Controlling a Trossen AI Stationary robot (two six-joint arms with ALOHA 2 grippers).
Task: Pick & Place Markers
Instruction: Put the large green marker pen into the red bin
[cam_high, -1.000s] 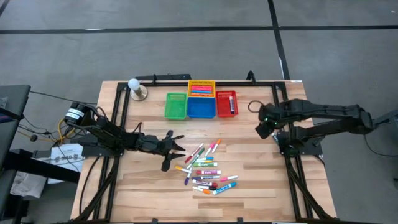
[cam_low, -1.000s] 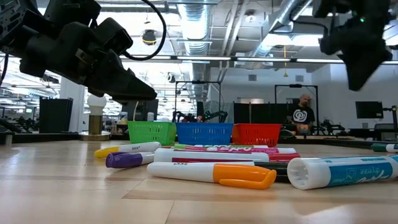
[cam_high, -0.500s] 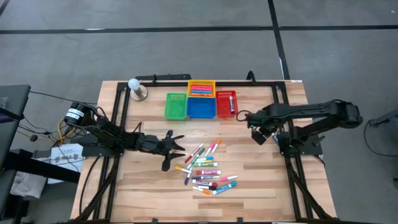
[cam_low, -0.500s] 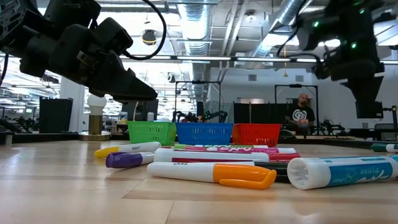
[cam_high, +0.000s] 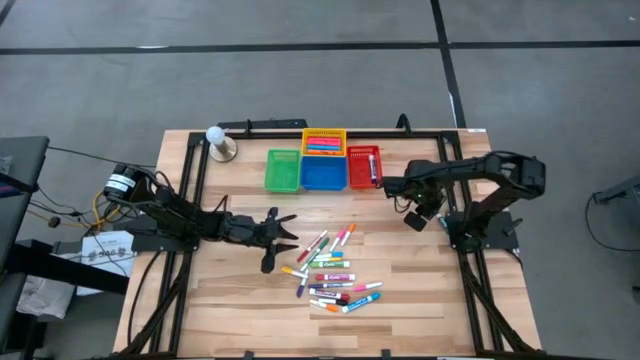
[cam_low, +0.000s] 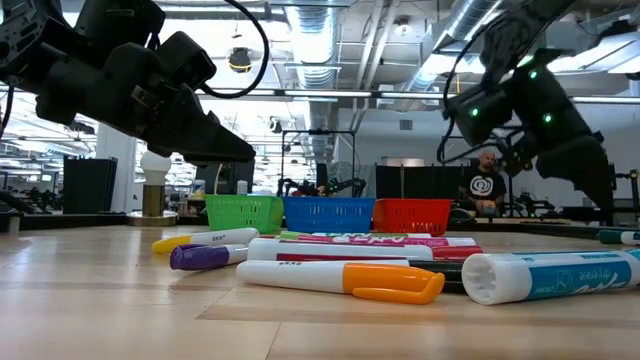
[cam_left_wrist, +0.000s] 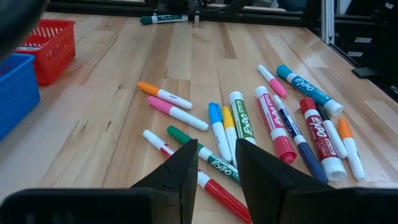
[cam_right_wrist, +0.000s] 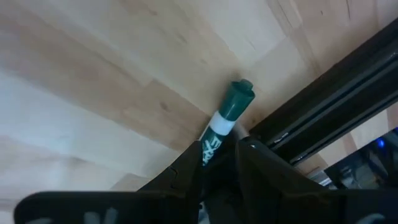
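Note:
Several markers (cam_high: 330, 270) lie in a loose pile on the wooden table's middle and near part. They also show in the left wrist view (cam_left_wrist: 273, 124). My left gripper (cam_high: 285, 240) hovers just left of the pile, open by a narrow gap and empty. One green-capped marker (cam_right_wrist: 227, 112) lies apart on the table beside the black right rail. It also shows in the low view (cam_low: 622, 237). My right gripper (cam_high: 413, 218) hangs above it, pointing down. In the right wrist view its fingers (cam_right_wrist: 186, 165) stand a little apart on either side of the marker's barrel, and I see no touch.
Green (cam_high: 283, 170), blue (cam_high: 323, 172), red (cam_high: 364, 167) and yellow (cam_high: 323, 141) baskets stand in a cluster at the far middle; the yellow and the red hold markers. A white ball on a stand (cam_high: 218, 142) is at the far left. Black rails (cam_high: 455, 200) run along the table's sides.
My right gripper has moved down and a little toward the table's left edge, tipping as its arm stretched out, and now hangs over the green-capped marker by the right rail. The markers have not moved.

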